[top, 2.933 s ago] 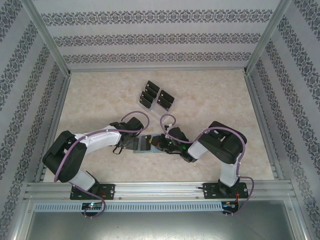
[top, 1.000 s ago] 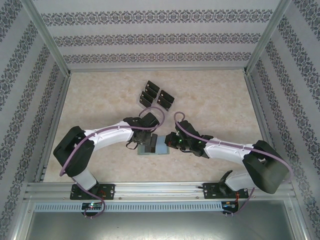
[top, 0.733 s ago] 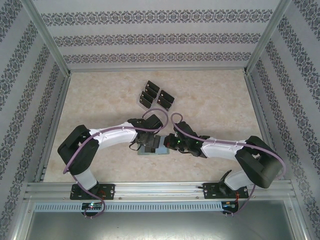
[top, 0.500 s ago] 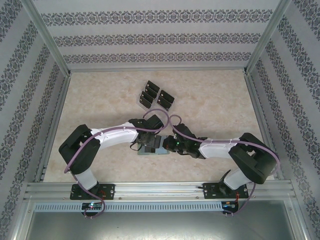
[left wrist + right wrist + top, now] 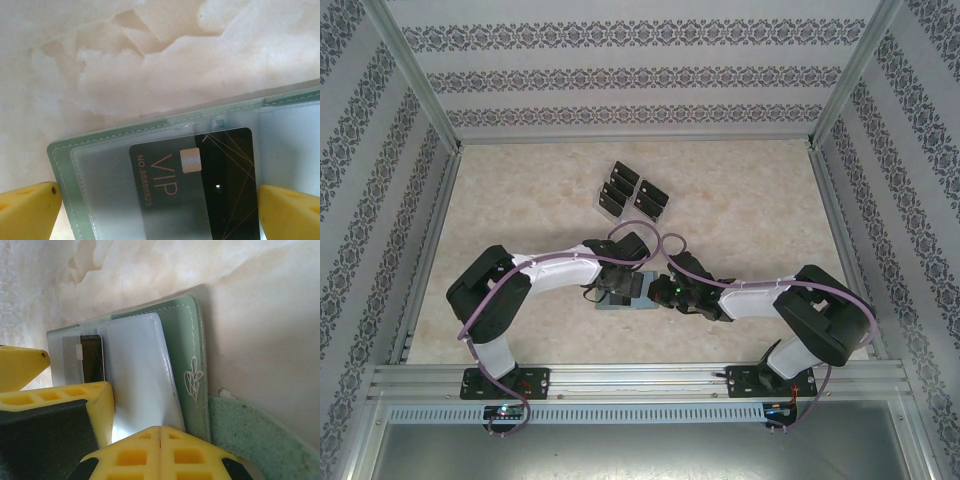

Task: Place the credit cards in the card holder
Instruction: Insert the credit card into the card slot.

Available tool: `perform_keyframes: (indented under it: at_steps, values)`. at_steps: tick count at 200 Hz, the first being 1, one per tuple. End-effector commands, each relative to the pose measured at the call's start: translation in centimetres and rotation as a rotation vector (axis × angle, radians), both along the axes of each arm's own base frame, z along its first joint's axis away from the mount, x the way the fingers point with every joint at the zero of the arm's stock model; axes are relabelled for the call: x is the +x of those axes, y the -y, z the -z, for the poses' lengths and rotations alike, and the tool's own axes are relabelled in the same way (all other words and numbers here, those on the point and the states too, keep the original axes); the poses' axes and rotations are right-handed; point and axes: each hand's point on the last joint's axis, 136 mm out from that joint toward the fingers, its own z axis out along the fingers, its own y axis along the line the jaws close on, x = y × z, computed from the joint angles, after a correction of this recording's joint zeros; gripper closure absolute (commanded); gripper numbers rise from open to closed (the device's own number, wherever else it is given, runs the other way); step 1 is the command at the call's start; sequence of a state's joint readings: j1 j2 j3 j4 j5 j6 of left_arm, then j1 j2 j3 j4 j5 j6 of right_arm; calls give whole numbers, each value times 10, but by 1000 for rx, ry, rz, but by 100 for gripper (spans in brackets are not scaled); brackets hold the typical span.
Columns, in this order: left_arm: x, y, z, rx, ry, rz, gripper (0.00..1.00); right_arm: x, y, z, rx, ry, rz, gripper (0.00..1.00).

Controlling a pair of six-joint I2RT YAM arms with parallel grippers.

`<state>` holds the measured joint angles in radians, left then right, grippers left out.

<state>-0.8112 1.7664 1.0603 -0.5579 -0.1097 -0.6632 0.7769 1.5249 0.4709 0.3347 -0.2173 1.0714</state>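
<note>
Left fingers (image 5: 29, 210) stand spread wide, straddling the open card holder (image 5: 61, 175) on the tabletop (image 5: 100, 60). Its black VIP credit card (image 5: 200, 185) sits half inside a clear sleeve. Right fingers (image 5: 160, 452), clenched, pinch the holder. A crooked push could jam the card or slide the holder.

Item: card holder (image 5: 610, 305), lying open on the surface (image 5: 750, 200), centre, toward the arm bases. One credit card (image 5: 200, 190) is sitting in its left sleeve, between the straddling left fingers (image 5: 27, 210). The right fingers (image 5: 160, 450) are sitting over its right half. A rack (image 5: 603, 212) carrying more credit cards (image 5: 647, 199) is standing behind it, apart.
</note>
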Motion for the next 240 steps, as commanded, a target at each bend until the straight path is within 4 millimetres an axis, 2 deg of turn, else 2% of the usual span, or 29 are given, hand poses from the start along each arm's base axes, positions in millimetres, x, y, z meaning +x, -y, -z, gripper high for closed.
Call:
perform_keyframes:
  at_steps: [1,53,184,218,240]
  values:
    - [-8,-14,0,72,1,-8,0,-3,6,12,-36,-21,19,100]
    - [-11,-30,-2,131,10,-6,0,-4,9,16,-46,-30,28,100]
    - [-13,-47,-5,152,19,-21,0,-4,12,17,-63,-37,35,100]
    - [-6,-36,-15,92,52,-10,0,0,3,6,-34,-9,-5,100]
    - [1,-27,-28,35,78,-22,0,6,-9,-15,8,34,-47,100]
